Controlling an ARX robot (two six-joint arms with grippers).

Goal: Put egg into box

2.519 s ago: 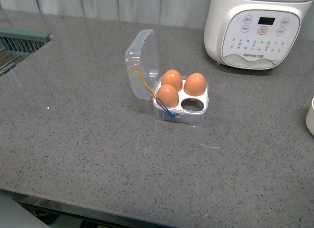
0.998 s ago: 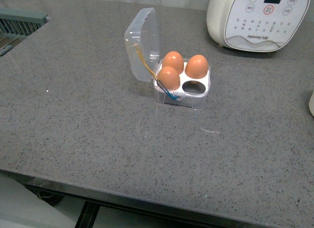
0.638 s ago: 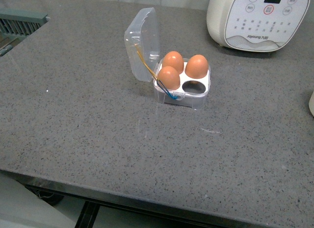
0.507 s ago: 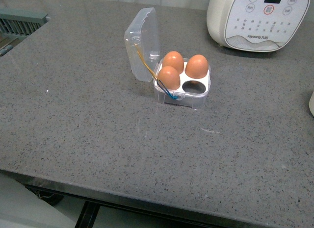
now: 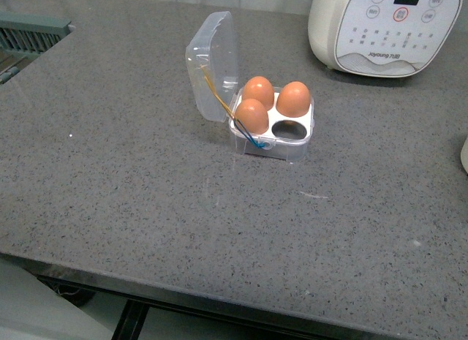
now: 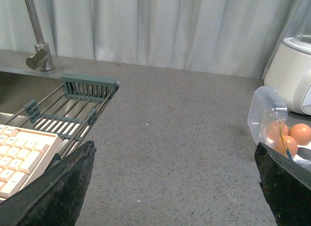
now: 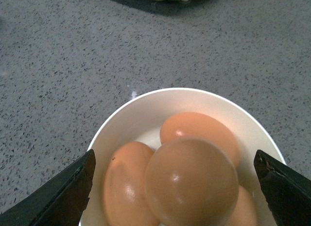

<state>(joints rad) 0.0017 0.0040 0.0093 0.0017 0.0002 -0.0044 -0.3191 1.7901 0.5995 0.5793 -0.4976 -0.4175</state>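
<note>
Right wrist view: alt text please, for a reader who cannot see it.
A round cream bowl holds a pile of smooth orange-brown eggs, seen from above on a grey speckled counter. The right gripper's black fingers stand wide apart, one at each side of the bowl.

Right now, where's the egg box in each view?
Front view: box just above centre.
Left wrist view: box cut off at the frame edge, in front of the white appliance.
Right wrist view: not in it.
Shared landmark: the white appliance, upper right in the front view, behind the box.
</note>
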